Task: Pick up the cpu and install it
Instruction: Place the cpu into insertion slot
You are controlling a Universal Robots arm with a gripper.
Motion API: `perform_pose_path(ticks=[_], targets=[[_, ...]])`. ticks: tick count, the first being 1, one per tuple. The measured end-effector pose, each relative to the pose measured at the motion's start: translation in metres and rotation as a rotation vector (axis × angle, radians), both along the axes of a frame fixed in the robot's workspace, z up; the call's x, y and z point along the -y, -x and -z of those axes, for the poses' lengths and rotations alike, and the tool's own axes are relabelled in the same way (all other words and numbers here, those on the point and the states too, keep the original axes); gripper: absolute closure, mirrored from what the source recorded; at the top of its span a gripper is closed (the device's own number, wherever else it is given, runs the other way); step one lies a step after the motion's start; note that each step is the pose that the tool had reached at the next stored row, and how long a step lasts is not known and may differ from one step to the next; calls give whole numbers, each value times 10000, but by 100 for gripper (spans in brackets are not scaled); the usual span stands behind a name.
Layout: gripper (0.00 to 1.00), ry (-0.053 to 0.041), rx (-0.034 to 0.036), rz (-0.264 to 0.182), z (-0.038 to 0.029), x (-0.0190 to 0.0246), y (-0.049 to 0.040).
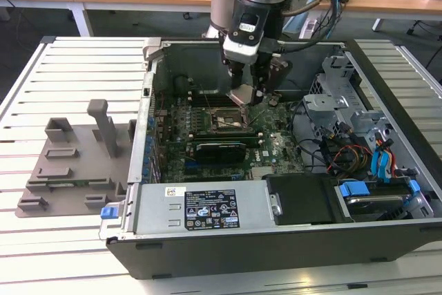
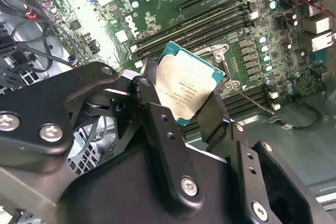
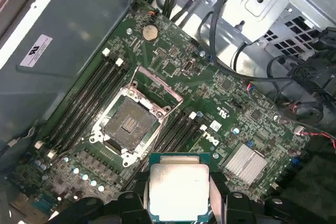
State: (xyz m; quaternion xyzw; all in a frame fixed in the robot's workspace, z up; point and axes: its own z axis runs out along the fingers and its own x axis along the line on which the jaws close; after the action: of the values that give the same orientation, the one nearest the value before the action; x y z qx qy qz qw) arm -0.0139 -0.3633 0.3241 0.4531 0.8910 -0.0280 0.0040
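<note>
Open computer case (image 1: 290,250) on a slatted worktop (image 1: 69,67). Near: power supply with a white printed label (image 1: 210,208). Beyond: jaws clamped on opposite edges of the cpu (image 3: 178,190), held tilted above the motherboard, near the open socket (image 3: 127,124). Judged light, rigid, smooth-lidded and delicate underneath, so an edge grip suits it. The lid's print is too small to read.

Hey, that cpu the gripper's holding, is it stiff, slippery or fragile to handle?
Likely stiff: the cpu shows no bend though the gripper pinches only its edges. Its shiny metal top may be slippery. The thin green rim looks chip-prone.
</note>
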Motion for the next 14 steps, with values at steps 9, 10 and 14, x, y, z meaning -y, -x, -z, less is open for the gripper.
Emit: perform_pose_path(ticks=[9, 10, 14], targets=[[45, 3, 0, 1142, 0, 0, 0], [45, 2, 0, 1215, 0, 0, 0], [45, 3, 0, 1517, 0, 0, 0]])
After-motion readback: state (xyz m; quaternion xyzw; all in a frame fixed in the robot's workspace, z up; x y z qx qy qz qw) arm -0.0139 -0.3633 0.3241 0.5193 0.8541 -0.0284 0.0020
